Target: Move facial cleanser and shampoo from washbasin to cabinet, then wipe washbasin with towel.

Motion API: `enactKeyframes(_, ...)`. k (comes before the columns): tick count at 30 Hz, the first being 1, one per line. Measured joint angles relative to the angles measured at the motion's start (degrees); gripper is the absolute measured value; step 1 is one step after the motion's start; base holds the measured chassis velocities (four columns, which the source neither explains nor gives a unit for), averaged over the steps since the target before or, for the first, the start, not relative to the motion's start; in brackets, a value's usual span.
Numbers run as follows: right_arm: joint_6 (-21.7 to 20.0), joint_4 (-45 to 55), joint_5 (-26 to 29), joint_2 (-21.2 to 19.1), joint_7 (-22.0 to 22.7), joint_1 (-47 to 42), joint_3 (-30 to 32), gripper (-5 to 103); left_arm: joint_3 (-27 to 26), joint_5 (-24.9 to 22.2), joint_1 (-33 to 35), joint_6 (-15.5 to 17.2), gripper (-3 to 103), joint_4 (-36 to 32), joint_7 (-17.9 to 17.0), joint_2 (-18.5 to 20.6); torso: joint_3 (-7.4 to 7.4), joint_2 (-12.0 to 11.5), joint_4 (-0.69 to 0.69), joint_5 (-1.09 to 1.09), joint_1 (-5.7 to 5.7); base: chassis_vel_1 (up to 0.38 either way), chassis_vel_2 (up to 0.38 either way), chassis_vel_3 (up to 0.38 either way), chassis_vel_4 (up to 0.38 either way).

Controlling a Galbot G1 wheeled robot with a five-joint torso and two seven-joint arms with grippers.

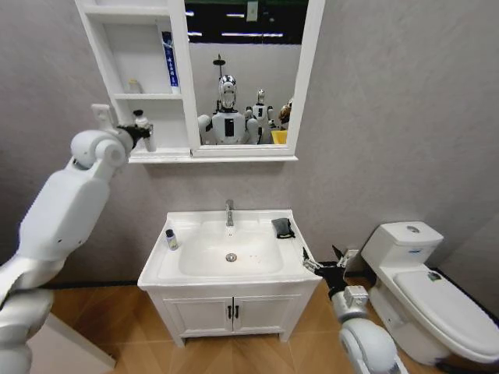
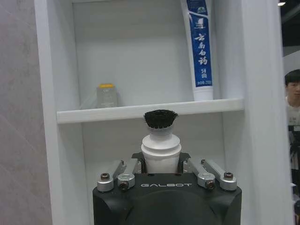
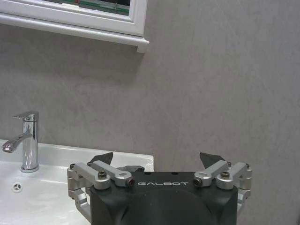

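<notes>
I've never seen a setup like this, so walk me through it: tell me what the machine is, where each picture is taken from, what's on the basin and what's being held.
This is a wheeled robot with two arms, each ending in a gripper. The wide picture comes from a camera on its head; the other two come from cameras on its wrists.

The left gripper is raised to the cabinet and shut on a white bottle with a black cap, at the lower shelf. A blue-and-white tube and a small grey container stand on the shelf above.

The right gripper is open, low beside the washbasin's right edge.

On the washbasin lie a small bottle, left of the bowl, and the dark towel, at the back right.
</notes>
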Motion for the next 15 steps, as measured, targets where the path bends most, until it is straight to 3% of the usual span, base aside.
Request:
enactKeyframes(2,0.3,0.0,0.1,0.3,0.1,-0.5,0.2,100,0.9,3.1,-2.6,-0.8,33,6.0,2.3,-2.5,0.01,0.0,0.01,-0.01,0.00,0.000,0.000,0.000,0.000)
enactKeyframes(15,0.9,0.4,1.2,0.0,0.1,-1.4,1.6,100,0.7,6.4,-3.7,0.1,33,14.1,3.6,-5.7,0.00,0.0,0.02,-0.02,-0.01,0.000,0.000,0.000,0.000)
